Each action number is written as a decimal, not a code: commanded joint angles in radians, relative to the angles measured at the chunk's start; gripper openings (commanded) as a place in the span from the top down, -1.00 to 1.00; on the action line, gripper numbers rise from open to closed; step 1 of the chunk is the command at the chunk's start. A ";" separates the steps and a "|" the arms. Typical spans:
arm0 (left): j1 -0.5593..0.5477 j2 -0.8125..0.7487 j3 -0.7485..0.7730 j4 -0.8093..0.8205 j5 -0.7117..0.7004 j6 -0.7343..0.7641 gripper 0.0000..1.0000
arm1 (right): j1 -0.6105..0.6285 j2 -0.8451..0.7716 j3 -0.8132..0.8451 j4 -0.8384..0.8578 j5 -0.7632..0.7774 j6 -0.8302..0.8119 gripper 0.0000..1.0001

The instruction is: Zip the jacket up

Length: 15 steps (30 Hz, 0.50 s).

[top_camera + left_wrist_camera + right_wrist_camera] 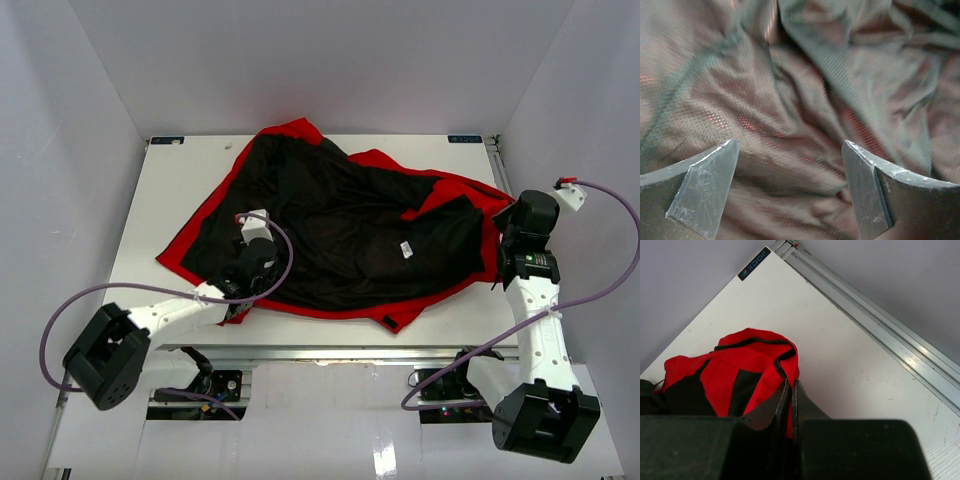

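Note:
The red jacket [340, 240] lies spread open across the table with its black lining facing up and red edges showing around it. My left gripper [250, 275] hovers low over the lining near the jacket's near-left part. In the left wrist view it [790, 145] stands wide open, with only wrinkled mesh lining [805, 90] between the fingers. My right gripper [505, 232] is at the jacket's right edge. In the right wrist view it [791, 382] is shut on a red fold of the jacket [740, 360], right beside the dark zipper teeth [777, 362].
The white table [180, 200] is boxed in by pale walls on three sides. An aluminium rail [880, 315] runs along the table's right edge close to my right gripper. A small white label [407, 249] sits on the lining.

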 commanded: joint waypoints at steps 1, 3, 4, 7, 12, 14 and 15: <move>0.002 0.149 0.060 0.042 0.196 -0.056 -0.84 | -0.004 -0.029 0.029 0.021 -0.030 -0.033 0.85; 0.001 0.218 0.070 0.119 0.258 -0.069 -0.81 | -0.003 -0.039 0.034 0.014 -0.096 -0.062 0.85; -0.002 0.264 0.083 0.131 0.289 -0.076 -0.80 | -0.002 -0.037 0.049 0.001 -0.152 -0.075 0.85; -0.013 0.388 0.154 0.124 0.294 -0.083 -0.74 | 0.010 -0.021 0.067 0.011 -0.360 -0.102 0.85; -0.013 0.410 0.210 0.047 0.237 -0.080 -0.74 | 0.268 0.011 0.129 -0.009 -0.436 -0.138 0.85; -0.013 0.364 0.244 0.000 0.244 -0.069 -0.75 | 0.401 0.022 0.145 -0.022 -0.351 -0.142 0.85; -0.012 0.339 0.259 -0.023 0.247 -0.064 -0.75 | 0.468 0.026 0.142 -0.022 -0.318 -0.136 0.84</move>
